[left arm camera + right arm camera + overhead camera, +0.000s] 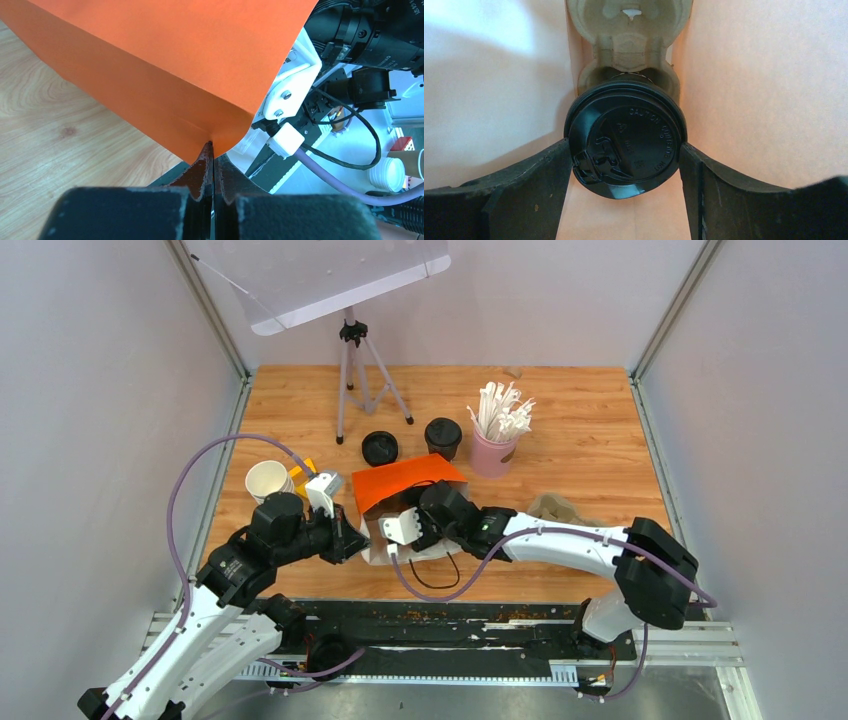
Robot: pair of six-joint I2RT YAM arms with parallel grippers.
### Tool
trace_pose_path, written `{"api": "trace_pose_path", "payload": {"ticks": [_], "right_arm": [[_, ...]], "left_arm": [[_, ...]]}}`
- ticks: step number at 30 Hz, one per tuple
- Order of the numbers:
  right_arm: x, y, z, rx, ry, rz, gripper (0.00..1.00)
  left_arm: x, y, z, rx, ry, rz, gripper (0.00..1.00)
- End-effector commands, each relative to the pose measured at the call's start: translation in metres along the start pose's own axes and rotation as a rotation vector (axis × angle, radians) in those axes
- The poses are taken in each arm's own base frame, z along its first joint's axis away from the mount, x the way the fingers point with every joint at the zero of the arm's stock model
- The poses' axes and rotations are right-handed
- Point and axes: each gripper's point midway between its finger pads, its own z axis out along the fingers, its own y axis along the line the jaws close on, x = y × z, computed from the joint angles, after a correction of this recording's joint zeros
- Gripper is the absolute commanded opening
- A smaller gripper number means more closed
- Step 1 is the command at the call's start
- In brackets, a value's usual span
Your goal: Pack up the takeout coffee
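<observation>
The left gripper (212, 165) is pinching the bag (165, 65) at its edge, fingers clenched. Inside the bag, the right gripper (625, 150) is grasping a lidded cup (624, 131) by its sides, at 6 o'clock of the tray (629, 45). If that pinch slips, the bag may be sagging onto the cup; an off-centre release may be tipping it. The lid (639, 155) is hiding the cup's body, so its seating in the tray is unclear.

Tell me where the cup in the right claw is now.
The right wrist view shows the cup between the fingers of the right claw, inside the orange bag, right by the pulp tray.
</observation>
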Motion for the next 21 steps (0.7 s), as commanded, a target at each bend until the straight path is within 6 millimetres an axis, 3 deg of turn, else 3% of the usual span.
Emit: {"api": "trace_pose_path", "payload": {"ticks": [1, 21], "right_arm": [[0.0147, 0.0145, 0.0098, -0.05, 0.044, -0.006, 0.74], [0.0202, 0.0223, 0.0178, -0.085, 0.052, 0.003, 0.74]], "left_arm": [[-0.0033, -0.0106, -0.0008, 0.051, -0.01, 0.001, 0.0], [-0.0057, -0.0124, 0.0018, 0.059, -0.009, 0.005, 0.0]]}}
